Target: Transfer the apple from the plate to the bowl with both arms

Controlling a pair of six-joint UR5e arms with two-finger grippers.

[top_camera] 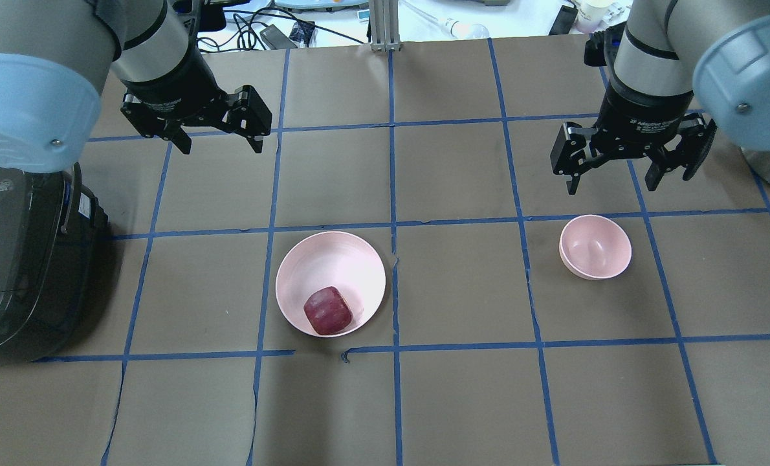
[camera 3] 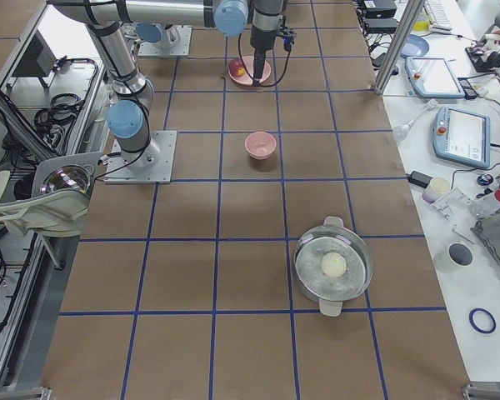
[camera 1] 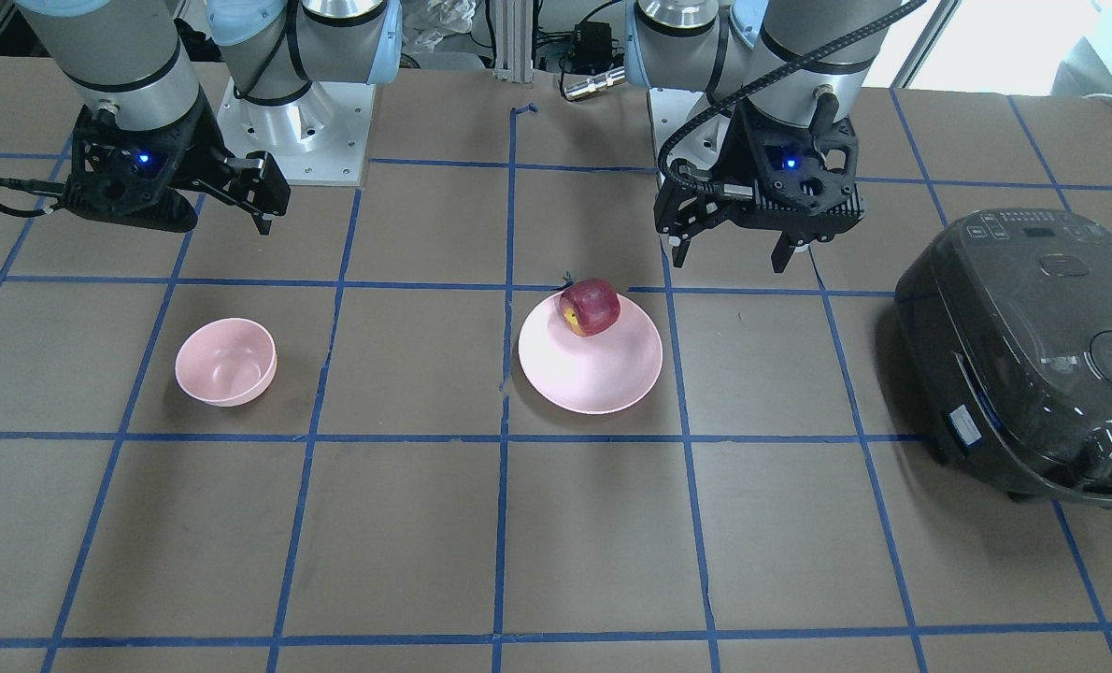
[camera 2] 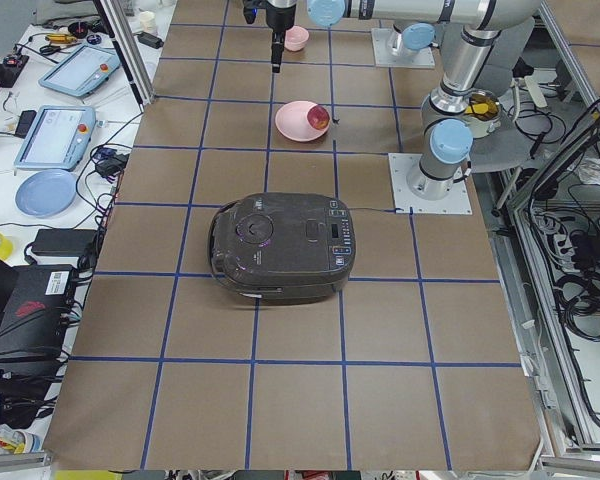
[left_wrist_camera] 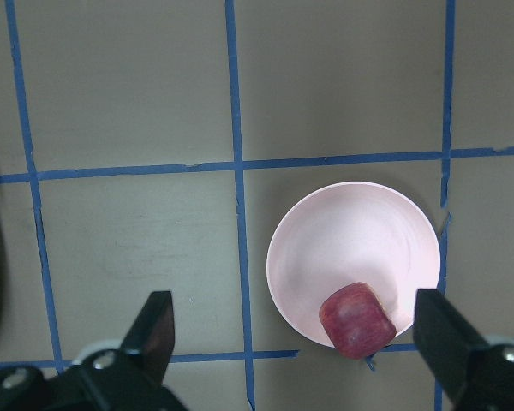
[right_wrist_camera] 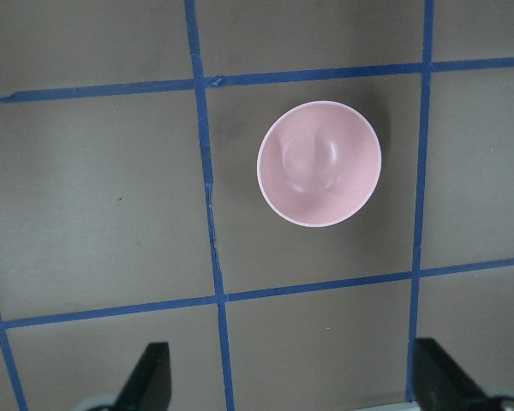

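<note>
The dark-red apple point(top_camera: 327, 310) with a yellow patch point(camera 1: 590, 306) lies on the near edge of the pale-pink plate point(top_camera: 330, 262), robot side. The small pink bowl point(top_camera: 595, 247) stands empty to the plate's right. My left gripper point(top_camera: 220, 139) is open and empty, hovering above the table beyond and left of the plate; its wrist view shows the apple point(left_wrist_camera: 356, 319) and the plate point(left_wrist_camera: 351, 240) between its fingers. My right gripper point(top_camera: 624, 178) is open and empty, high above the table just beyond the bowl point(right_wrist_camera: 319, 163).
A dark rice cooker point(top_camera: 16, 259) stands at the table's left end, left of the plate. A metal pot point(camera 3: 333, 267) with a white item inside sits at the right end. The arm bases point(camera 1: 294, 121) stand at the robot's edge. Blue tape grids the brown tabletop.
</note>
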